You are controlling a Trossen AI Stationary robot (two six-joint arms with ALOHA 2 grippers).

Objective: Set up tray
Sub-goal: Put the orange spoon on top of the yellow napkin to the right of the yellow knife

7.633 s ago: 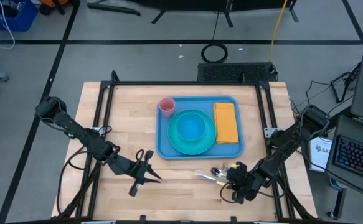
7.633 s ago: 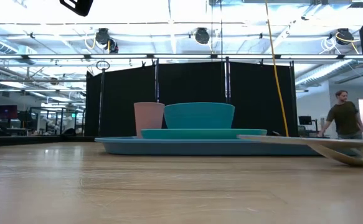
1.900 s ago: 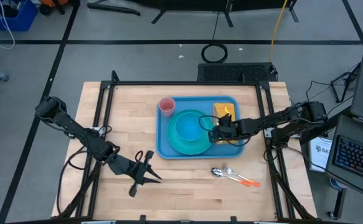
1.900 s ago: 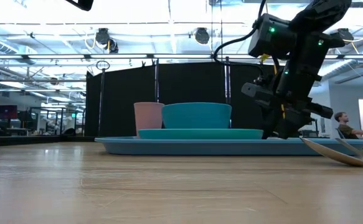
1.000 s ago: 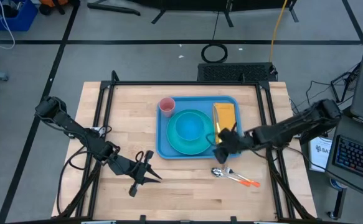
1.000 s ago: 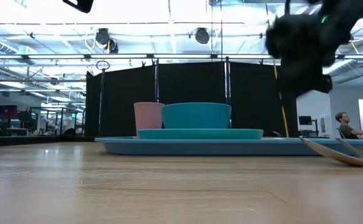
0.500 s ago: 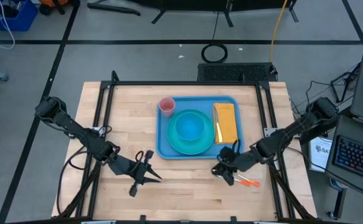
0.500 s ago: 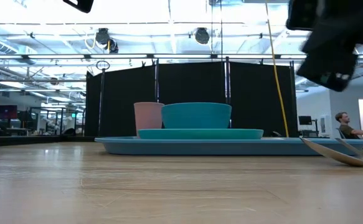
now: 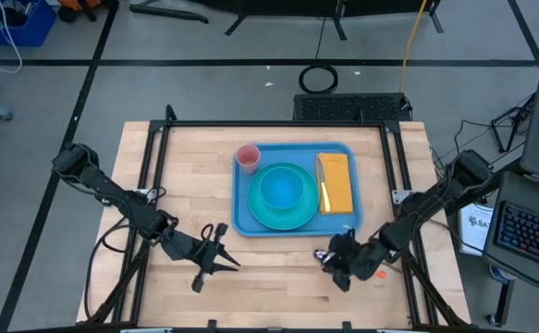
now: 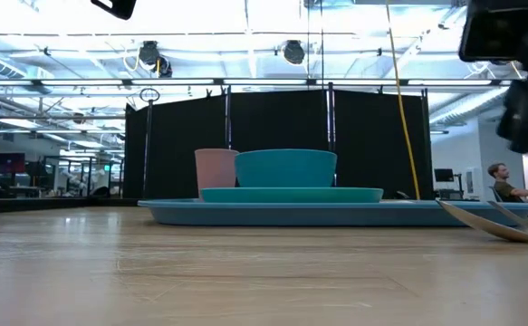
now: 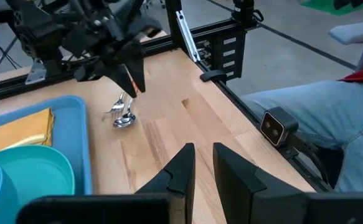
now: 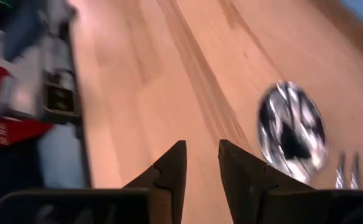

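From above, the blue tray (image 9: 294,190) sits at the middle of the wooden table (image 9: 186,176), its long axis running left to right, square with the table edges. On it stand a pink cup (image 9: 248,157) at the far left corner, a turquoise bowl (image 9: 282,190) on a turquoise plate (image 9: 267,215) in the middle, and a folded yellow napkin (image 9: 336,181) along the right side, its length running near to far.

The right gripper (image 9: 341,262) hangs just off the tray's near right corner, over the cutlery, which the arm mostly hides here. Its own wrist camera shows what the overhead view cannot: the two fingers stand slightly apart with nothing between them, and a shiny spoon bowl (image 12: 291,130) and fork tines (image 12: 354,169) lie on the wood just ahead.

The left wrist view shows the spoon and fork (image 11: 124,114) lying together beside the tray's rim (image 11: 81,143), under the right arm. The left gripper (image 9: 215,248) waits over the near left part of the table, its fingers a little parted and empty.

The level view gives the tray as a thin blue edge (image 10: 273,214), with cup (image 10: 216,169) and bowl (image 10: 289,167) rising above it and the spoon (image 10: 499,223) at far right.
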